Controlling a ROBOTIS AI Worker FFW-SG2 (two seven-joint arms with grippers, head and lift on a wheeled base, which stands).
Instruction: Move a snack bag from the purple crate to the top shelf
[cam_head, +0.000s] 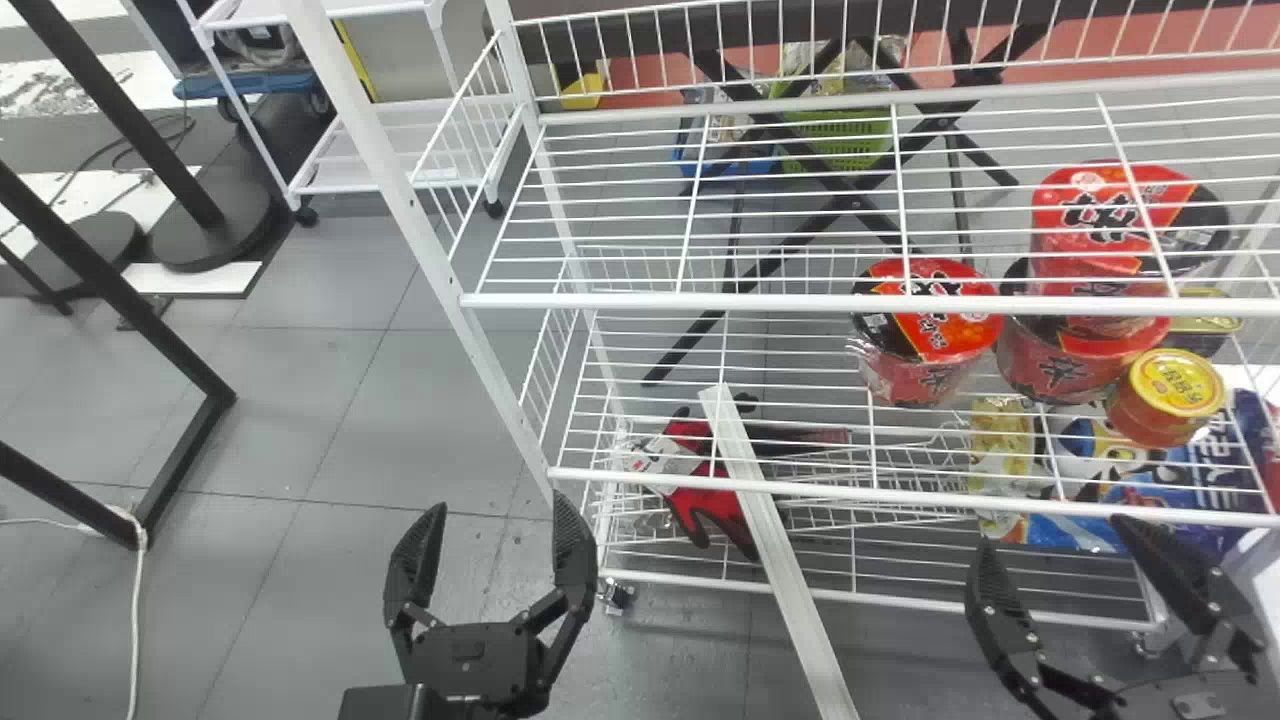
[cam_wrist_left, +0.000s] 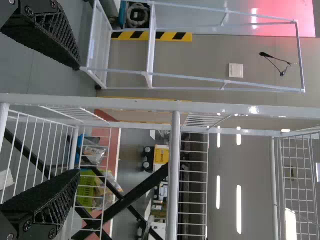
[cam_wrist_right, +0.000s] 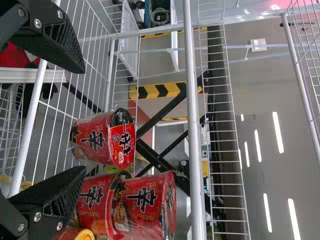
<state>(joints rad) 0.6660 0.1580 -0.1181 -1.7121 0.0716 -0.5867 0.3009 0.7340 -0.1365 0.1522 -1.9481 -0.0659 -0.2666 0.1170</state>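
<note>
"At the white wire rack (cam_head: 411, 195), in what condition are the grippers found?"

"The left gripper (cam_head: 502, 512) is held near the left front post, its two fingers spread. The right gripper (cam_head: 1050, 535) is held low before the right-hand part, its fingers likewise parted. Nothing is clamped by either."

"Where is the snack bag located?"

"That cannot be determined with certainty. A blue packet (cam_head: 1190, 480) and a yellowish packet (cam_head: 1000, 432) are seen through the wires, low at the right, but neither can be confirmed as the bag to be moved. Nor can the position of the purple crate be established."

"What stage is recorded?"

"The transfer is judged not yet carried out. No grasp is made, and no delivery to the top shelf (cam_head: 800, 302) can be credited. Red noodle cups (cam_head: 930, 335) are noted beneath that shelf; these are not counted toward the work."

"And what is left outstanding?"

"The entire order, as far as can be judged: the bag is to be gripped, lifted out of the crate, raised past the front rail, set down on the top shelf and released."
</note>
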